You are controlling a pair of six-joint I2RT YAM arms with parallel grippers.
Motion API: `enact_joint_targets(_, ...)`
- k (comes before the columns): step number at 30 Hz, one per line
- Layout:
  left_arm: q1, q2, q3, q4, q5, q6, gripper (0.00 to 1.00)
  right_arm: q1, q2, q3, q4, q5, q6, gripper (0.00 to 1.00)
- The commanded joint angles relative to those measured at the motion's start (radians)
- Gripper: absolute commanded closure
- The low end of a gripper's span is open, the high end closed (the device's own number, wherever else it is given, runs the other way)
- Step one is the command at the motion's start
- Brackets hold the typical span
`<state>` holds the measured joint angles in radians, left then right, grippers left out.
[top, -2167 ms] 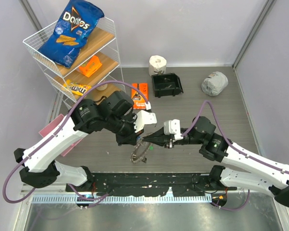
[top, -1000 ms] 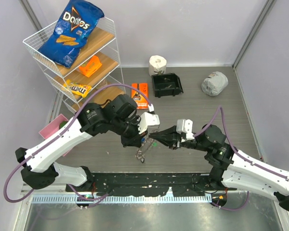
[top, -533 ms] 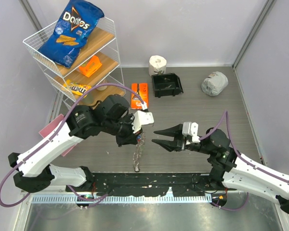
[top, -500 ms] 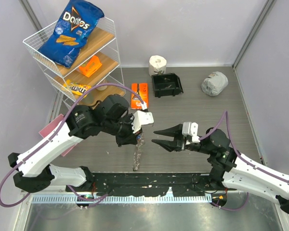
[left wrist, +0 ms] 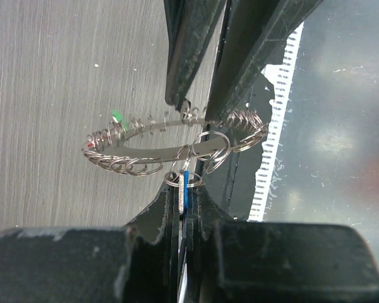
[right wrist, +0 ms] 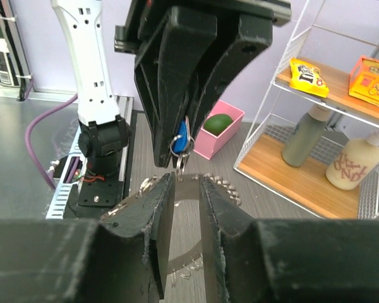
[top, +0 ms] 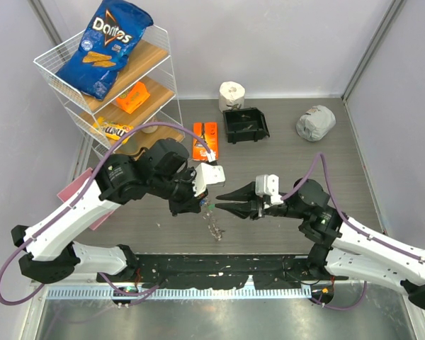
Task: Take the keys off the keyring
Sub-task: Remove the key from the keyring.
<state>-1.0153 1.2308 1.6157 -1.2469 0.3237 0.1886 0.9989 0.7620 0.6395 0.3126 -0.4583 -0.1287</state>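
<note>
Grey table (top: 354, 184), one keyring (left wrist: 158, 151), left gripper (left wrist: 182, 192) clenched on one blue key (right wrist: 182, 136), right gripper (right wrist: 188, 186) parted.

Light: bright, even, from above.
Shadows: soft and faint.
Blur: wrist views fuzzy along the near bottom edge.

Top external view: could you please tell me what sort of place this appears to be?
Probably a robotics lab test cell: a grey wood-grain table boxed in by pale panel walls, two white-and-black robot arms bolted at its near edge, and a white wire shelf stocked with snacks as props.
</note>
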Motion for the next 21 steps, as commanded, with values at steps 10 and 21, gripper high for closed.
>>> enact_joint_targets(10, -0.005, -0.014, 0.055, 0.021, 0.029, 0.017, 1.0, 0.0, 0.1, 0.112, 0.019, -0.146, 0.015, 0.72)
enact_joint_targets(21, -0.014, -0.011, 0.062, 0.021, 0.035, 0.017, 1.0, 0.0, 0.152, 0.138, 0.028, -0.158, 0.032, 0.71)
